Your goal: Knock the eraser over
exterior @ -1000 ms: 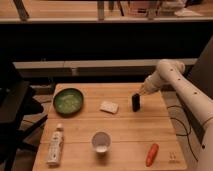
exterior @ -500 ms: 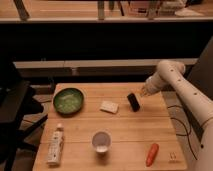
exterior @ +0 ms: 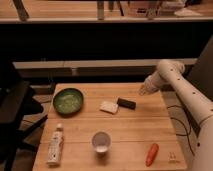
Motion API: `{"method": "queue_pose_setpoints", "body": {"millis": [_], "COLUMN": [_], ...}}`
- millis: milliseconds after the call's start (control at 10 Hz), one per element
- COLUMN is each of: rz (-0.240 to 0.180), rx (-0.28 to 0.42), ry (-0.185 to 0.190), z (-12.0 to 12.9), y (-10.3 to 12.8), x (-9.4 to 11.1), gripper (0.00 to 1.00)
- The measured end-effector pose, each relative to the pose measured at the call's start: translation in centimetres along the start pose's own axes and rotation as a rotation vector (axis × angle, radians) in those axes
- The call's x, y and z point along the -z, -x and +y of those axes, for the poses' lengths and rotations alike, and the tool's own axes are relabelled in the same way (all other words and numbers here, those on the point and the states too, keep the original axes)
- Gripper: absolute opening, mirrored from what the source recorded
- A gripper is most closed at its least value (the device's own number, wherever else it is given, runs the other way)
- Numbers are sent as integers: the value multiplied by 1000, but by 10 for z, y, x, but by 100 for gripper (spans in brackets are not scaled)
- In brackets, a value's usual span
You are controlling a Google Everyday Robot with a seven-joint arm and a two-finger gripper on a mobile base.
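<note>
Desk (exterior: 130, 135): pale wooden top carrying six items. Eraser (exterior: 126, 103): black oblong block, lying flat on its long side, in the far half of the desk right of centre, its left end touching or just beside the pad. Pad (exterior: 108, 107): whitish flat rectangle, near the desk's middle, toward the far edge. Bowl (exterior: 68, 100): green, round, at the far left corner area. Bottle (exterior: 55, 145): pale, lying on its side along the left edge, near the front left corner. Cup (exterior: 101, 141): whitish, upright, near the front edge at about mid-width. Carrot (exterior: 151, 154): orange, lying near the front right corner, longer than the eraser. Arm (exterior: 187, 97): white, entering from the right edge of view, upper link running up and left to a rounded elbow joint above the desk's far right corner, then bending down and left toward the desk. Gripper (exterior: 144, 90): at the arm's tip, over the far right part of the desk, up and right of the eraser and apart from it; whether its claw is spread or pressed together cannot be told.
</note>
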Motion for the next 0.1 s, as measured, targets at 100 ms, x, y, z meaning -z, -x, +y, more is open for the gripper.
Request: {"method": "queue_pose_setpoints", "body": {"millis": [100], "rz": [-1], "rx": [12], "ry": [0], "z": [-3], "y": [8], "x": [-3], "gripper": [1]}}
